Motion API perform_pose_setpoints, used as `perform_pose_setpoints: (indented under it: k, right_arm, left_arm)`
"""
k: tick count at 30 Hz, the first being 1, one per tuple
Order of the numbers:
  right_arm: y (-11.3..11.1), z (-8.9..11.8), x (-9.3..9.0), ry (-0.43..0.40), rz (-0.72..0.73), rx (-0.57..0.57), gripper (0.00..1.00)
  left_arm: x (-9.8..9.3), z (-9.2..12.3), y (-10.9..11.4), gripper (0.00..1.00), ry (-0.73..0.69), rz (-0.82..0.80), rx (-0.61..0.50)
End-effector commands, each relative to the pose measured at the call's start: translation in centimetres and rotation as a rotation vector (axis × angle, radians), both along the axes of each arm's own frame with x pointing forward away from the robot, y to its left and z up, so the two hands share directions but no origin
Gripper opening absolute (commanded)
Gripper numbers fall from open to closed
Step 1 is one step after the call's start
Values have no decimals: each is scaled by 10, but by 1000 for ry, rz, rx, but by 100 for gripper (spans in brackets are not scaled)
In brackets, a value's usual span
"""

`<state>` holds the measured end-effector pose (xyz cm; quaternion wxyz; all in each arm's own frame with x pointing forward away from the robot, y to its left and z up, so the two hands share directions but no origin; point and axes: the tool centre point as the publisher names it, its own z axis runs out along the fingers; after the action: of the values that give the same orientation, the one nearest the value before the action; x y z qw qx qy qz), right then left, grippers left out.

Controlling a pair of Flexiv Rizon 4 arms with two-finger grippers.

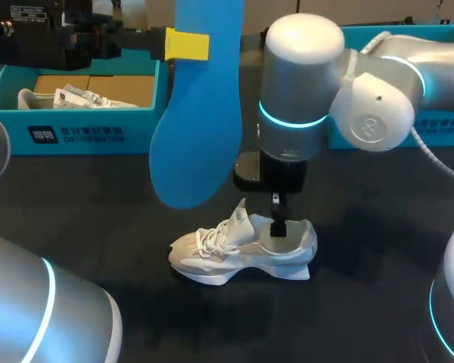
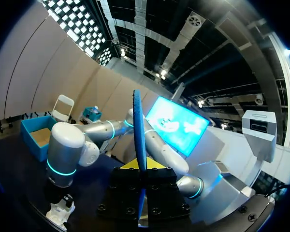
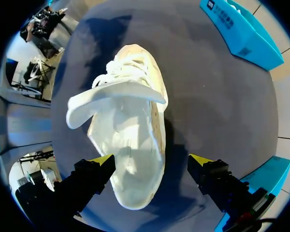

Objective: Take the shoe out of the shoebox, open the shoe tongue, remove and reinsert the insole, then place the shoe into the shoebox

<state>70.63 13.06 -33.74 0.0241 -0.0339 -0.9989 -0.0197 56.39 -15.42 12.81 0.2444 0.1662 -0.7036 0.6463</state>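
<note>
My left gripper (image 1: 188, 45) was clamped on the blue insole (image 1: 197, 113), holding it clear of the table (image 1: 378, 249) near the far edge, beside the teal shoebox (image 1: 76, 128) at the far left corner. The white shoe (image 1: 238, 249) stood on its sole mid-table, tongue lifted. My right gripper (image 3: 151, 162) hung over the heel — fingers spread wide, gripping nothing.

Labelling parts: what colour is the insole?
The insole is plain blue; the head view shows it best.
</note>
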Motion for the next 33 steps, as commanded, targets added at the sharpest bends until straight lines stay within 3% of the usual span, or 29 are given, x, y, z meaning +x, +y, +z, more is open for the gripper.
perform_pose_setpoints:
  k: [1, 7, 10, 12, 15, 18, 22, 23, 25, 33]
  right_arm:
    - [9, -17, 4, 14, 2, -4, 100]
    - [9, -30, 4, 24, -9, 8, 100]
    - [9, -33, 5, 27, -14, 14, 95]
    - [8, -35, 6, 29, -17, 20, 85]
    - [6, -41, 6, 38, -19, 32, 49]
    - [3, -49, 7, 54, -20, 38, 46]
    - [3, -51, 6, 60, -22, 44, 34]
    - [3, -52, 5, 63, -23, 46, 27]
    - [2, -54, 5, 71, -25, 48, 0]
    - [2, -40, 2, 83, -33, 36, 0]
  left_arm:
    - [1, 1, -1, 0, 0, -1, 5]
    - [1, 1, -1, 0, 0, -1, 5]
    - [1, 1, -1, 0, 0, -1, 5]
    - [1, 1, -1, 0, 0, -1, 5]
    - [1, 1, -1, 0, 0, -1, 5]
    - [1, 1, -1, 0, 0, -1, 5]
    - [1, 1, -1, 0, 0, -1, 5]
    - [1, 1, -1, 0, 0, -1, 5]
    - [1, 1, -1, 0, 0, -1, 5]
    - [1, 1, -1, 0, 0, -1, 5]
